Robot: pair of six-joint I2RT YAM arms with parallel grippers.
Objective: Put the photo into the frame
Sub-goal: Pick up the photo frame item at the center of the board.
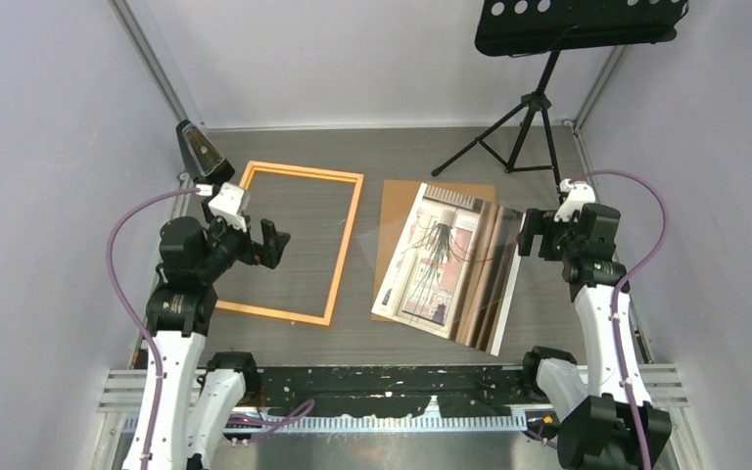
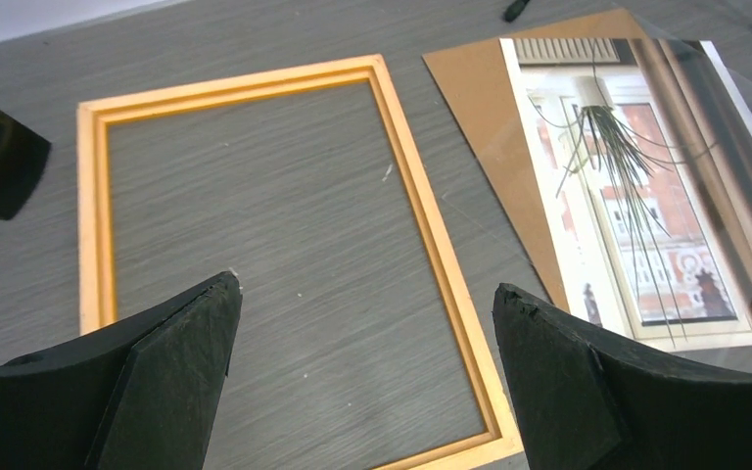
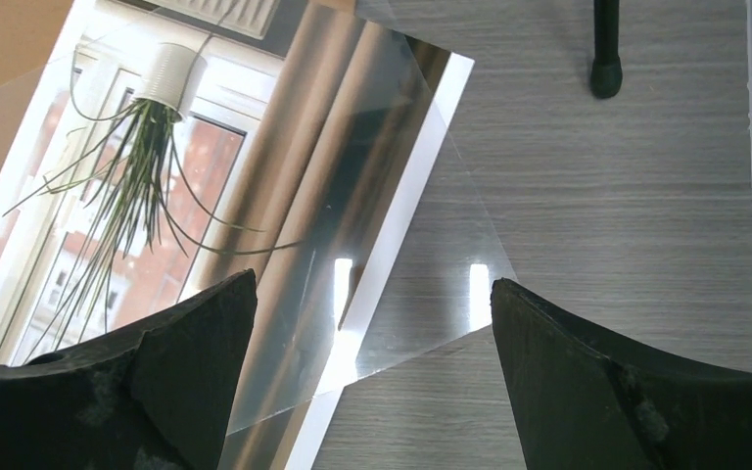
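Note:
The orange frame (image 1: pixel 346 245) lies flat and empty on the left of the table, also seen in the left wrist view (image 2: pixel 421 196). My left gripper (image 1: pixel 274 240) hovers open over its near-left part, with only the table between the jaws (image 2: pixel 367 294). The photo (image 1: pixel 441 259) of a window and a spiky plant lies face up to the right, on a brown backing board (image 1: pixel 401 206). A clear sheet (image 3: pixel 431 255) lies askew over the photo's (image 3: pixel 157 196) right side. My right gripper (image 1: pixel 529 230) hangs open above the photo's far right edge (image 3: pixel 372 289), holding nothing.
A black music stand on a tripod (image 1: pixel 539 98) stands at the back right, one foot (image 3: pixel 604 73) close to the photo. A dark wedge-shaped object (image 1: pixel 201 152) sits by the frame's far-left corner. Grey walls close in left, right and behind.

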